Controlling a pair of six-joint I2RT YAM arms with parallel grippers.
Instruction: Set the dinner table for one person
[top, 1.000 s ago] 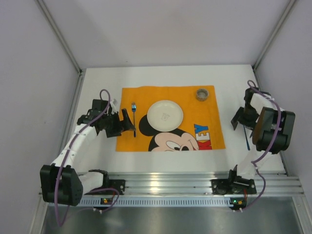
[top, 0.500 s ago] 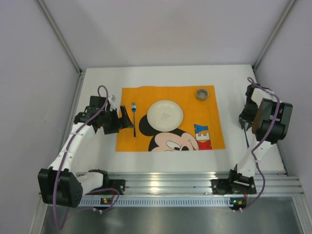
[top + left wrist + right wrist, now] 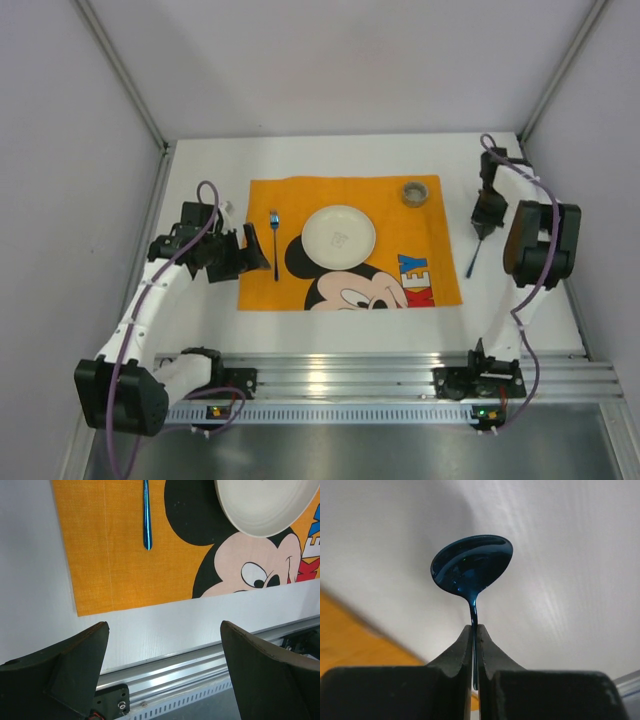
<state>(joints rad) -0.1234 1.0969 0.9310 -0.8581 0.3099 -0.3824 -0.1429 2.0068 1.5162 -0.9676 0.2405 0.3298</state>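
We hold a glossy blue metal spoon (image 3: 471,565) over the matte, flat white rectangular dinner table (image 3: 330,155) beneath both arms.
Our right gripper (image 3: 474,627) pinches its thin handle, oval bowl pointing away, long axis roughly near-far. Our left gripper (image 3: 163,630) is spread wide beside the woven orange Mickey cloth (image 3: 300,195), which carries a round white plate (image 3: 339,237) and a slim blue utensil (image 3: 275,240).
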